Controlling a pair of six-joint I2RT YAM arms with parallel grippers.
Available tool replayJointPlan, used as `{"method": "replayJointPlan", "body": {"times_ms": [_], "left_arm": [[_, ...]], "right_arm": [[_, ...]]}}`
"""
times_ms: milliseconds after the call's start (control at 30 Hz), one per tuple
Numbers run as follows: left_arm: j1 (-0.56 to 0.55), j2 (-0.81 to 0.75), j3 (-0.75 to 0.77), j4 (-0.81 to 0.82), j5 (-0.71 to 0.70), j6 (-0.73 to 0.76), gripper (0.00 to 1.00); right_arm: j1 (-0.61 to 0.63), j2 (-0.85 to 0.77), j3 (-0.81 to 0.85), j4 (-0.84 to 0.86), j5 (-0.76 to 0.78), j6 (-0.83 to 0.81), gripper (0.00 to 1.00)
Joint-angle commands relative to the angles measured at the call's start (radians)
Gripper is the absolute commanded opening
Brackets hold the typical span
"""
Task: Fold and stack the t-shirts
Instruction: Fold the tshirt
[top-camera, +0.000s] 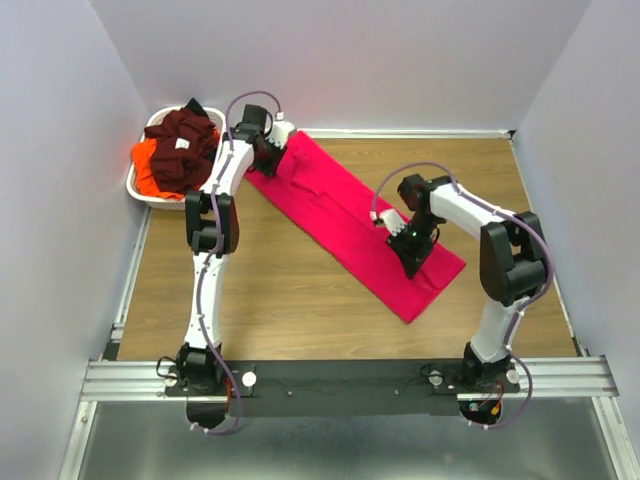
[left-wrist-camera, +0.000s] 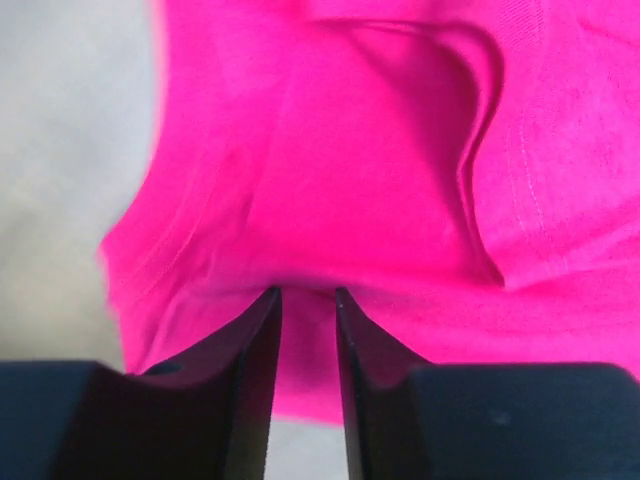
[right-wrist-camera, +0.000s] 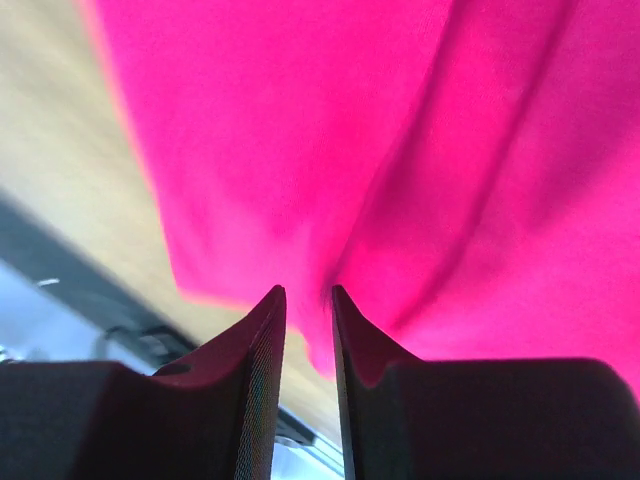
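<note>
At the bottom of the top view, nearest the camera, the rail (top-camera: 350, 378) is seen with both arm bases bolted to it. Beyond it, a stretch of bare tabletop (top-camera: 270, 290) lies between the bases and the work.

Right of centre, the right hand (right-wrist-camera: 305, 292) is set on the red tee (top-camera: 335, 205) near its lower-right end. In the wrist view its fingers are drawn nearly together, and a ridge of cloth appears pulled up to the tips. That end is nevertheless judged to be merely touched rather than pinched.

The tee is laid out as a long band running diagonally from lower right to upper left. It seems to be narrowed already by lengthwise folds.

At the far, upper-left end, the left hand (left-wrist-camera: 308, 292) is part open and opening over the cloth, with creases drawn toward its fingertips. Neither end is held, so the band cannot yet be tensioned or one end carried over the other for the crosswise fold.

Farthest away, in the upper-left corner, the basket (top-camera: 140, 188) stands off the tee. In it a maroon tee (top-camera: 185, 140) is heaped over an orange tee (top-camera: 147, 160). Neither is yet folded, and both are presumably stored there, clear of the folding area, until wanted.
</note>
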Motion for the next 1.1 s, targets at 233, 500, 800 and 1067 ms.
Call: {"method": "replayJointPlan", "body": {"times_ms": [233, 500, 800, 1067], "left_arm": [[-0.005, -0.377, -0.269, 0.280, 0.152, -0.040, 0.61], [0.009, -0.516, -0.438, 0.341, 0.181, -0.113, 0.86], [0.009, -0.478, -0.444, 0.274, 0.171, -0.141, 0.55], [-0.054, -0.385, -0.450, 0.209, 0.132, -0.116, 0.48]], "right_arm": [[-0.019, 0.035, 0.240, -0.026, 0.029, 0.042, 0.30], [-0.014, 0.180, 0.226, 0.045, 0.130, 0.043, 0.27], [0.094, 0.156, 0.057, 0.054, 0.092, 0.039, 0.26], [0.357, 0.113, 0.043, -0.001, -0.125, 0.108, 0.27]]}}
